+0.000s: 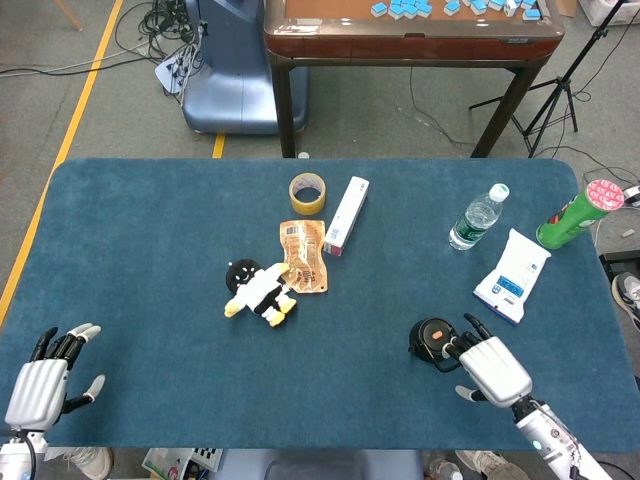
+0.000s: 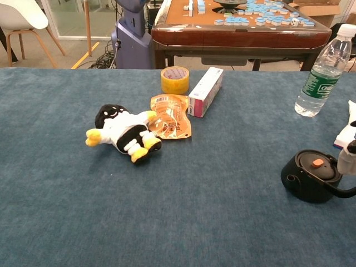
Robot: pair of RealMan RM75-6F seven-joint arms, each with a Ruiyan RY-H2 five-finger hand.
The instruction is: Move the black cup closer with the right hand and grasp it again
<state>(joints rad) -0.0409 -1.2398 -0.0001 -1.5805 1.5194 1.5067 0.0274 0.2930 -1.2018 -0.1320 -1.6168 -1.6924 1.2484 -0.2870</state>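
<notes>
**Blue felt counter, black cup at the right robot hand**

Blue felt covers the whole counter (image 1: 150, 230). At its near left corner the left robot hand (image 1: 40, 375) hovers with its dark-tipped fingers spread, holding nothing.

Toward the middle lies a small black, white and yellow plush penguin (image 1: 256, 292) on its back. Touching it on the right is a flat orange foil snack pouch (image 1: 302, 256). Behind the pouch stands a yellow roll of packing tape (image 1: 307, 193), and just beside that lies a long white carton with a pink end (image 1: 346, 215), one end reaching the pouch.

Further right, near the front edge, sits the round black cup with a lid, an orange button and a looped handle (image 2: 309, 176); in the head view it shows at (image 1: 432, 339). The right robot hand (image 1: 488, 365) is just to the right of it, fingers extended toward the handle side. In the chest view only a pale fingertip (image 2: 347, 160) shows at the frame edge, above the handle. Whether the fingers actually grip the handle I cannot tell.

Behind the cup lies a white and blue soft pack of wipes (image 1: 512, 274). A clear plastic water bottle with a green label (image 1: 475, 220) stands further back, and a green tube can with a pink lid (image 1: 578, 215) leans at the far right edge.
</notes>
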